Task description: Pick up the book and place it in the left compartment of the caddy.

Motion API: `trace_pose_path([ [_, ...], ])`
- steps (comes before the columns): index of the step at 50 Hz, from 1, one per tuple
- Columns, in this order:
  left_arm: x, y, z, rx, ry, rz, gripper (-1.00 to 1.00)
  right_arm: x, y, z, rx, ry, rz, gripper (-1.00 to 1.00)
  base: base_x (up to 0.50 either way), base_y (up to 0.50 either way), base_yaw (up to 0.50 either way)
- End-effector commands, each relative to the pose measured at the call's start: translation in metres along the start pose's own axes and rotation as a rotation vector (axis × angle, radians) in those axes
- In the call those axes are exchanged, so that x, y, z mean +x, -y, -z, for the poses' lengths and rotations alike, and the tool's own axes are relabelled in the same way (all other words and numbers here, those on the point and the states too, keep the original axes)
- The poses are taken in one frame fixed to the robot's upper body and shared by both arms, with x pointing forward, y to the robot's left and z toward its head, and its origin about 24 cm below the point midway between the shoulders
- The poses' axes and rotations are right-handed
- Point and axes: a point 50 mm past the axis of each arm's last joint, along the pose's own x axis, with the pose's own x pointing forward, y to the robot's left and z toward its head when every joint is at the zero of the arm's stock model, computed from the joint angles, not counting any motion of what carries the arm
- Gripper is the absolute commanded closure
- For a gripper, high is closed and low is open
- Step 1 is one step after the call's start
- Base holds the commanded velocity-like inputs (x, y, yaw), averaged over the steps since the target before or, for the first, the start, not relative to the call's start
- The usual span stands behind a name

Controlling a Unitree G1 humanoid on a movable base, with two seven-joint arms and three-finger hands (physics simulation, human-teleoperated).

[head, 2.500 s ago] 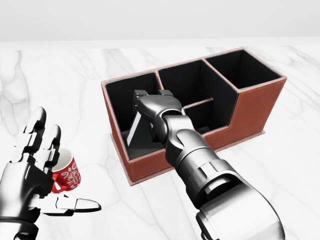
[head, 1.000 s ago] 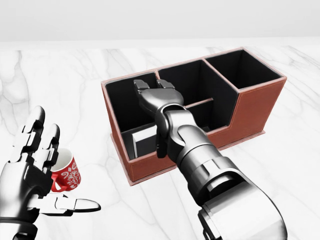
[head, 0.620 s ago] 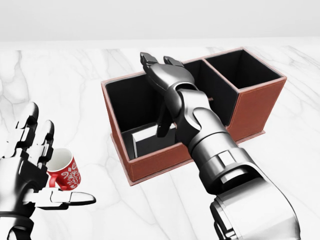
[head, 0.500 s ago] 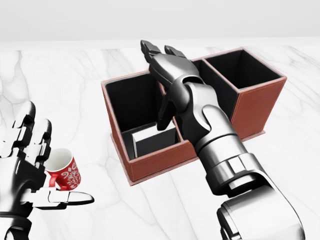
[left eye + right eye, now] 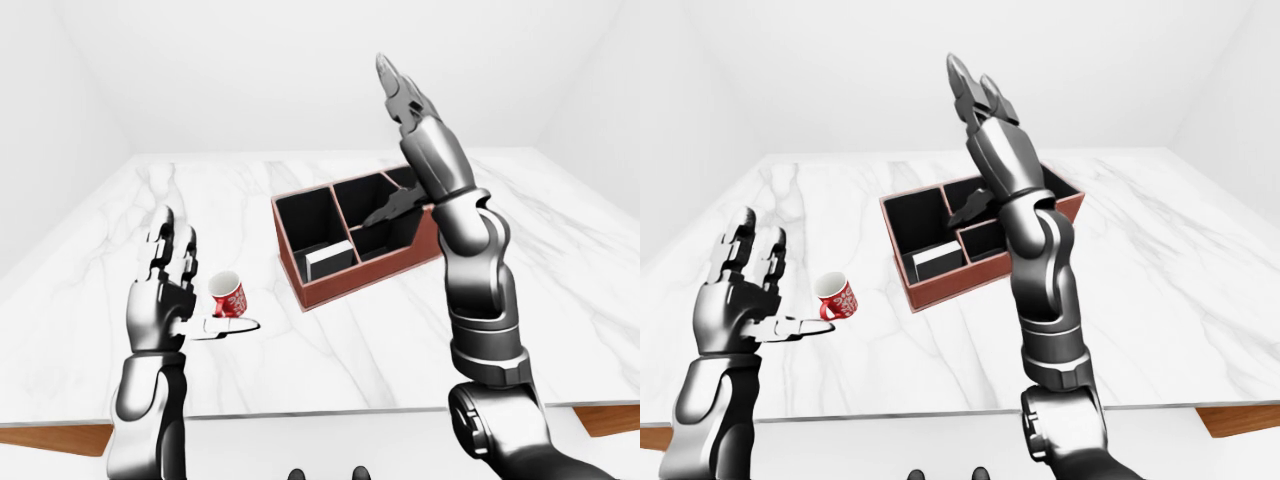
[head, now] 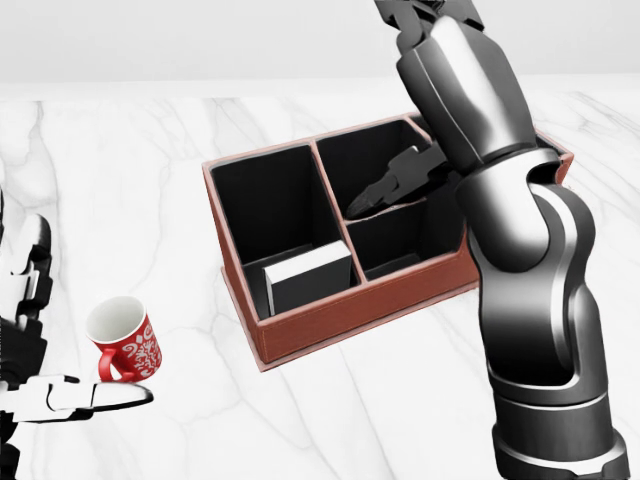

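The book [image 6: 305, 277] is down inside the left compartment of the caddy [image 6: 300, 335], lying low against the near wall of that section with its white cover and dark spine showing. It sits well below the right robot hand [image 5: 400, 88], which is raised high above the caddy, fingers spread and pointing up, holding nothing at all. From the eye views you can see the whole right forearm angled up over the middle and right compartments, thumb jutting out toward the caddy's centre divider.

Over on the other side, the left robot hand [image 5: 748, 275] is open too, palm turned inward, fingers upright and thumb stretched out flat. The red mug [image 6: 125, 340] stands on the marble surface [image 6: 150, 170] just beside that thumb, and I can't tell whether the thumb touches it. The mug is well apart from the caddy.

So where are we? By the look of it the placing step is done: book in the correct compartment, right robot hand empty and clear above it. What's left seems to be the retreat. The next move calls for bringing the right arm away without dipping toward the caddy's rim, and the left robot hand keeping off that mug, since a nudge from the thumb could tip or slide it.
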Motion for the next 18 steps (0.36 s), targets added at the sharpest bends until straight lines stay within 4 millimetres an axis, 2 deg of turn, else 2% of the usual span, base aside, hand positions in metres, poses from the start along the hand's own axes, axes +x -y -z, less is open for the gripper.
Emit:
trace_pose_path([
  [1, -0.006, -0.002, -0.014, 0.007, 0.054, -0.008, -1.00, -0.060, 0.035, -0.019, 0.049, 0.127, 0.229, -1.00, 0.00, 0.00, 0.00],
  [9, -0.010, -0.002, -0.021, 0.003, 0.081, -0.013, -1.00, -0.091, 0.032, -0.025, 0.059, 0.109, 0.320, -1.00, 0.00, 0.00, 0.00],
  [14, -0.016, -0.005, -0.035, -0.028, 0.140, -0.023, -1.00, -0.110, 0.043, -0.037, 0.078, 0.148, 0.395, -1.00, 0.00, 0.00, 0.00],
  [18, -0.018, -0.005, -0.038, -0.019, 0.149, -0.026, -1.00, -0.122, 0.044, -0.029, 0.106, 0.097, 0.464, -1.00, 0.00, 0.00, 0.00],
])
